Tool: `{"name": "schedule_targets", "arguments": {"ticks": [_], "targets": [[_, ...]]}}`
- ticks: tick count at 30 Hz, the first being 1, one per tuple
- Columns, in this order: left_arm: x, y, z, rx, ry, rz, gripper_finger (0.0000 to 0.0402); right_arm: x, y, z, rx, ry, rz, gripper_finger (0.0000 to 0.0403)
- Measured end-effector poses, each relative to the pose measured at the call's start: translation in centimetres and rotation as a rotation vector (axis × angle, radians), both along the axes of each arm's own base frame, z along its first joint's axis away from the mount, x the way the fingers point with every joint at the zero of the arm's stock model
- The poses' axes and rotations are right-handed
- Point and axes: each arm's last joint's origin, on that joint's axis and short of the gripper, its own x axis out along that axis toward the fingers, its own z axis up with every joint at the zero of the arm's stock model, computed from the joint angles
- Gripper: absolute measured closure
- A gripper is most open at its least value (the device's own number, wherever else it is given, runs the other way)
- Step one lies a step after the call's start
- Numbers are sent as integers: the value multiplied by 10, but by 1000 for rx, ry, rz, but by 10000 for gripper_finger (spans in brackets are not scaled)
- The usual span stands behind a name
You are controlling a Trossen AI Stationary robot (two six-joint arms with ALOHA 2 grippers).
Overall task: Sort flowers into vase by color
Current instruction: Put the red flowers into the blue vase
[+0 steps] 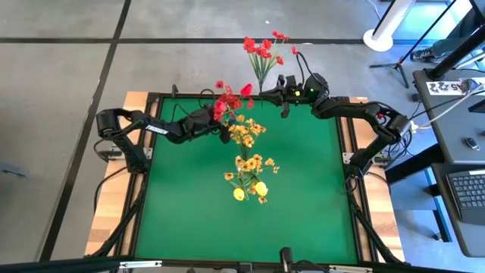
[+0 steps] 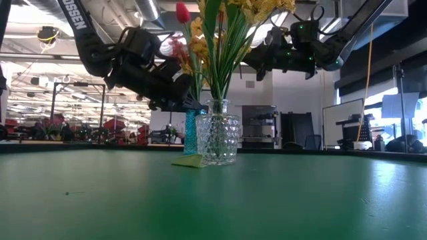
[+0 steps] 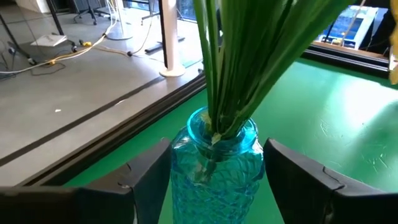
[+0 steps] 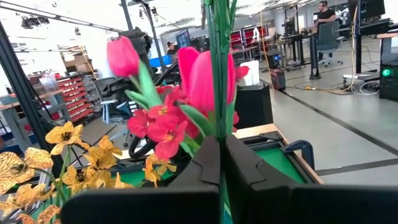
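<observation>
The left gripper [image 3: 211, 180] has its fingers spread wide on either side of the blue vase [image 3: 214, 165], holding nothing; green stems rise upright from the vase's mouth between them. The right gripper [image 1: 284, 85], at the tabletop's [image 1: 303, 205] far edge, is pinched shut on a red sprig [image 1: 263, 51] whose stem stands upright. The clear vase [image 2: 218, 139], nearer, holds yellow blooms [image 1: 248, 173].

Obstacles: blue vase [image 3: 214, 165] and clear vase [image 2: 217, 139], just beside each other, mid-table. Free: green table [image 1: 303, 220] at near side.
</observation>
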Motion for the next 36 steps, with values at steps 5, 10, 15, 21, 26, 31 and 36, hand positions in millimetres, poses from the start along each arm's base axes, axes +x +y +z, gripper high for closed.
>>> {"name": "schedule_targets", "arguments": {"ticks": [5,10,15,21,26,31,36], "targets": [[-1,-3,-5,-26,43,36,146,0,0,0,0,0,3,403],[-8,-4,-20,-85,142,59,120,0,1,0,-1,3,20,403],[-10,2,-18,-88,124,106,108,0,1,0,1,6,25,403],[-5,2,-10,-93,32,54,106,0,1,0,2,6,26,403],[-4,3,-7,-64,12,76,106,0,1,0,2,8,36,403],[-5,8,-2,-14,-7,114,106,0,1,-1,1,11,53,403],[-7,13,-1,-23,-28,99,106,0,2,-1,0,11,60,403]]}}
